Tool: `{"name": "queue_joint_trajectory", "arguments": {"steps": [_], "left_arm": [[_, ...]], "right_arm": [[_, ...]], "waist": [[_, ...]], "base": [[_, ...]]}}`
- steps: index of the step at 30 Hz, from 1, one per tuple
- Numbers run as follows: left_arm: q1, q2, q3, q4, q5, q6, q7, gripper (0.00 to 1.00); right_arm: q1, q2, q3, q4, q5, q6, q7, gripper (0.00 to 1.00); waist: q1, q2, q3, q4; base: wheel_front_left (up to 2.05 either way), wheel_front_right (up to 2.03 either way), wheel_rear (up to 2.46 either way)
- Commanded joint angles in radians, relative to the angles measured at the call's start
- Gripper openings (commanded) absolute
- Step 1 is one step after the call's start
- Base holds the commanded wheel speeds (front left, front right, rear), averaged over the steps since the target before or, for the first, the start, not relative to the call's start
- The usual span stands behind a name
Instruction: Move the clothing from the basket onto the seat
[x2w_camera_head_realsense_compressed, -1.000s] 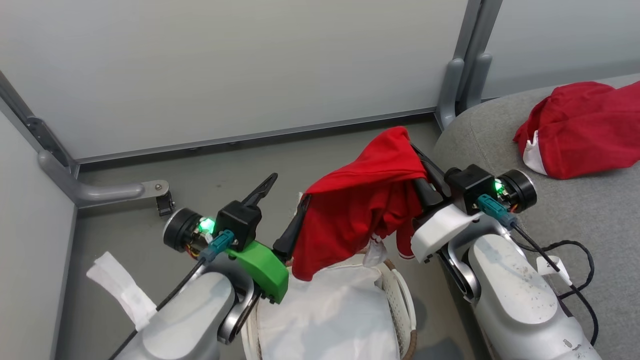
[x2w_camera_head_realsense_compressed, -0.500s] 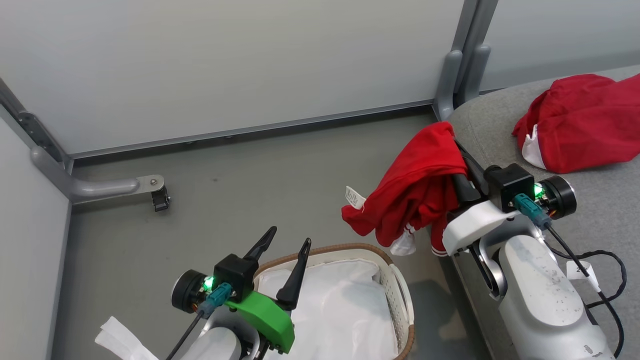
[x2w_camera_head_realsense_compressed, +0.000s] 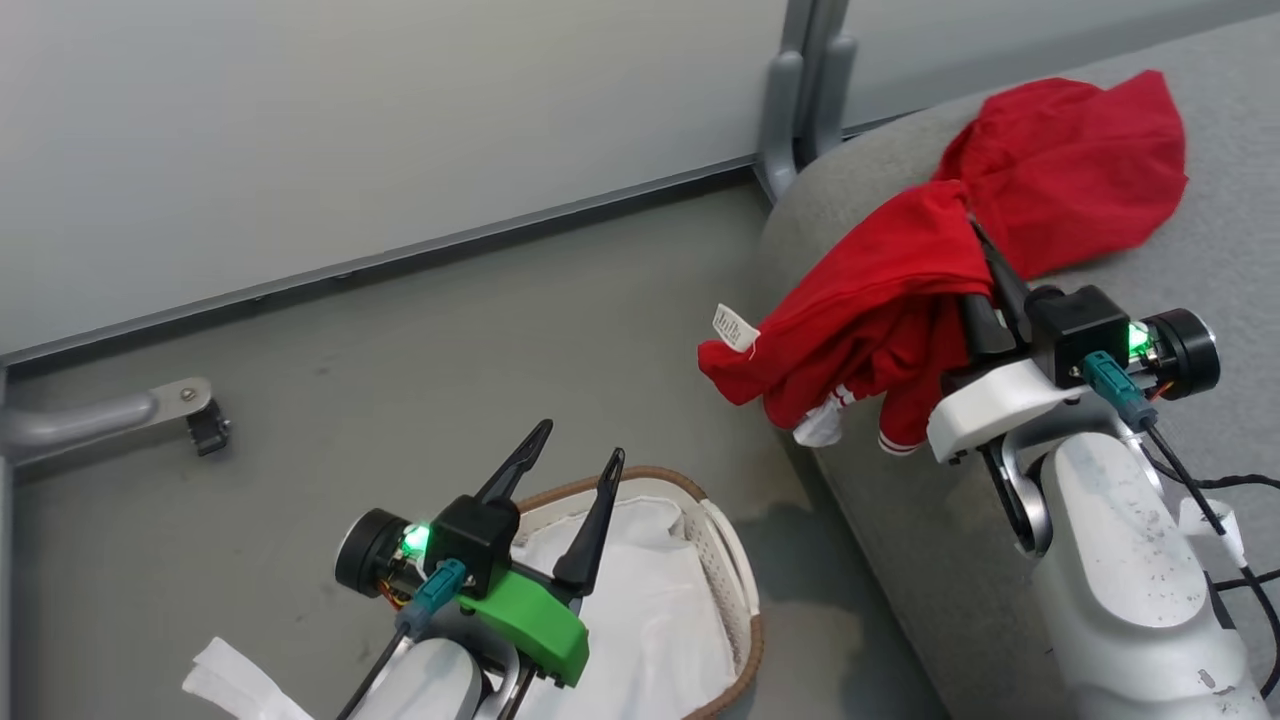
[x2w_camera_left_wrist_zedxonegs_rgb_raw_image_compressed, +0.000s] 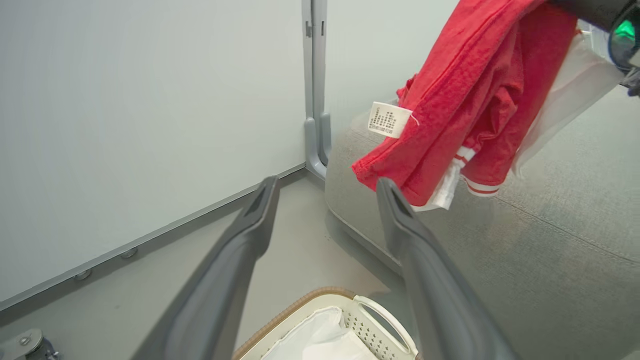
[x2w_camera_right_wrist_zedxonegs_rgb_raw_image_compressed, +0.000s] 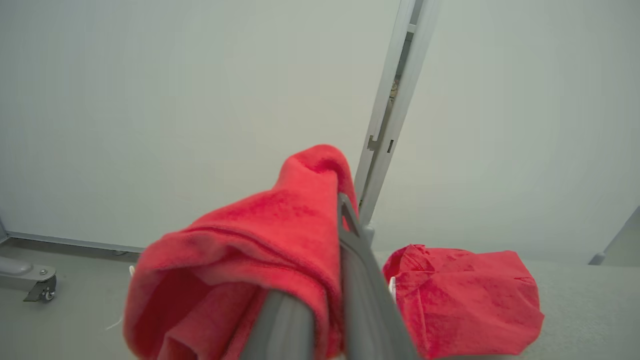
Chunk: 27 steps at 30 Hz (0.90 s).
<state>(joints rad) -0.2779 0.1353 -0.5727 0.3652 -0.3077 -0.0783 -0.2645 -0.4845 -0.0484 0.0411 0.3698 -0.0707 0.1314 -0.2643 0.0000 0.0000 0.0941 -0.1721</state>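
My right gripper (x2w_camera_head_realsense_compressed: 972, 238) is shut on a red garment (x2w_camera_head_realsense_compressed: 870, 300) with white trim and a label, which hangs over the left edge of the grey seat (x2w_camera_head_realsense_compressed: 1190, 270). In the right wrist view the same red garment (x2w_camera_right_wrist_zedxonegs_rgb_raw_image_compressed: 250, 250) drapes over my fingers (x2w_camera_right_wrist_zedxonegs_rgb_raw_image_compressed: 355, 265). A second red garment (x2w_camera_head_realsense_compressed: 1080, 160) lies on the seat just beyond it. My left gripper (x2w_camera_head_realsense_compressed: 577, 445) stands open above the white basket (x2w_camera_head_realsense_compressed: 735, 590), nothing between its fingers. The left wrist view shows the basket (x2w_camera_left_wrist_zedxonegs_rgb_raw_image_compressed: 385, 325) below and the hanging garment (x2w_camera_left_wrist_zedxonegs_rgb_raw_image_compressed: 465, 100) up right.
A white liner cloth (x2w_camera_head_realsense_compressed: 650, 620) lies in the basket. Grey partition walls with a metal post (x2w_camera_head_realsense_compressed: 800, 90) stand behind. A caster foot (x2w_camera_head_realsense_compressed: 205, 425) juts onto the grey floor at the left. Black cables (x2w_camera_head_realsense_compressed: 1230, 480) trail by my right arm.
My right gripper has carried the red garment from above the basket rightwards to the seat's edge. My left gripper has let go and drawn back over the basket. The head camera has turned right.
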Motion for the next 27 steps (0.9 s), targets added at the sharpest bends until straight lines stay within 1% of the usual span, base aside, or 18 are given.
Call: {"name": "queue_joint_trajectory", "arguments": {"steps": [1,7,10,13,16,20,24,27], "left_arm": [[-0.016,-0.003,0.008,-0.003,0.016,-0.007,0.0,1.0],[-0.047,-0.005,0.014,0.001,0.062,-0.024,0.0,1.0],[-0.059,-0.004,0.013,0.007,0.076,-0.03,0.0,1.0],[-0.069,-0.005,0.015,0.009,0.086,-0.036,0.0,1.0],[-0.074,-0.006,0.014,0.013,0.094,-0.04,0.0,1.0],[-0.086,-0.002,0.001,0.018,0.106,-0.045,0.0,1.0],[-0.101,0.001,0.002,0.024,0.111,-0.046,0.0,1.0],[-0.12,0.0,-0.001,0.022,0.121,-0.048,0.0,1.0]], "right_arm": [[-0.009,-0.003,-0.01,-0.006,-0.012,-0.001,0.0,0.0],[-0.011,-0.003,-0.051,-0.023,-0.022,-0.001,0.0,0.0],[-0.004,-0.002,-0.069,-0.029,-0.023,-0.001,0.0,0.0],[0.005,-0.002,-0.082,-0.031,-0.024,-0.001,0.0,0.0],[0.002,-0.008,-0.099,-0.03,-0.029,-0.001,0.0,0.0],[-0.025,-0.03,-0.123,-0.032,-0.038,-0.001,0.0,0.0],[-0.074,-0.068,-0.137,-0.027,-0.047,-0.001,0.0,0.0],[-0.143,-0.106,-0.146,-0.013,-0.038,-0.001,0.0,0.0]], "waist": [[0.0,0.0,0.057,-0.114],[0.0,0.0,0.109,-0.223],[0.0,0.0,0.128,-0.257],[0.0,0.0,0.145,-0.276],[0.0,0.0,0.161,-0.278],[0.0,0.0,0.182,-0.257],[0.0,0.0,0.21,-0.224],[0.0,0.0,0.24,-0.189]], "base": [[0.0,0.0,0.0],[0.0,0.0,0.0],[0.0,0.0,0.0],[0.0,0.0,0.0],[0.0,0.0,0.0],[0.0,0.0,0.0],[0.0,0.0,0.0],[0.0,0.0,0.0]]}}
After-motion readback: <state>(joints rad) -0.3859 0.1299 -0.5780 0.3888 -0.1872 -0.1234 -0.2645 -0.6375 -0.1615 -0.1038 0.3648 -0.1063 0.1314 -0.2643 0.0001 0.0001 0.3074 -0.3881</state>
